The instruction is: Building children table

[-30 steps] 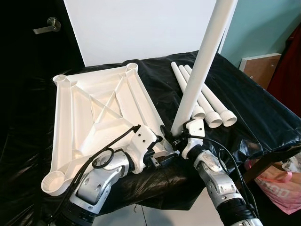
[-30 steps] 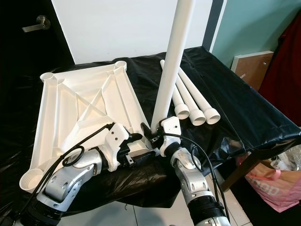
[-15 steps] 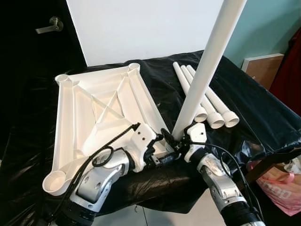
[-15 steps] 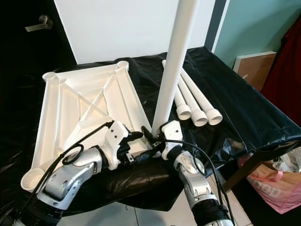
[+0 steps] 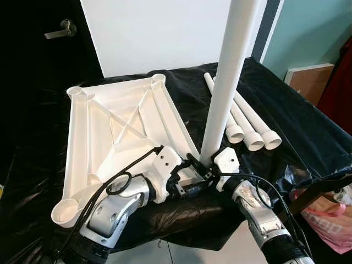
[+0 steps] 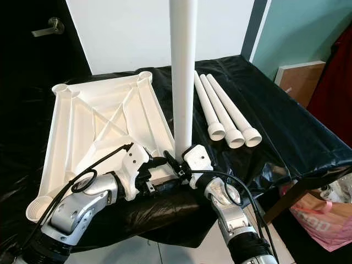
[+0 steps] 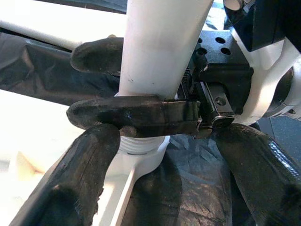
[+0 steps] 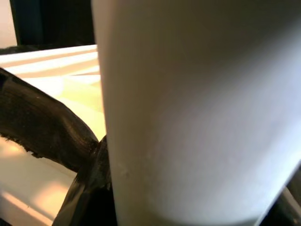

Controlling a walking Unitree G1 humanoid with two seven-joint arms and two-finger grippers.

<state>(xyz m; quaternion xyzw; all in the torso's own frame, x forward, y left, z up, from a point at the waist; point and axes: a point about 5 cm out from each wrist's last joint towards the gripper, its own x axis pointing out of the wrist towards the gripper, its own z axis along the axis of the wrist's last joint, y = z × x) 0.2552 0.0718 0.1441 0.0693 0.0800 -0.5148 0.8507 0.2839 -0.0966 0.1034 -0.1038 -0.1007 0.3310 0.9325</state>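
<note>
The white table top lies upside down on the black-covered table, with round sockets at its corners. One white leg stands nearly upright, its threaded end at the near right corner socket. My right gripper is shut on the leg just above the socket, one finger wrapped across it. My left gripper is at the same corner from the left, open, its two fingers spread on either side of the socket. Three spare legs lie side by side on the cloth to the right.
The black cloth drapes over the table's front and right edges. A pink bag sits on the floor at the right. A wooden board leans on the teal wall, and a white panel stands behind the table.
The leg leaned to the right before and now stands almost vertical over the corner socket. My right gripper has kept hold of it, and my left gripper has stayed at the corner.
</note>
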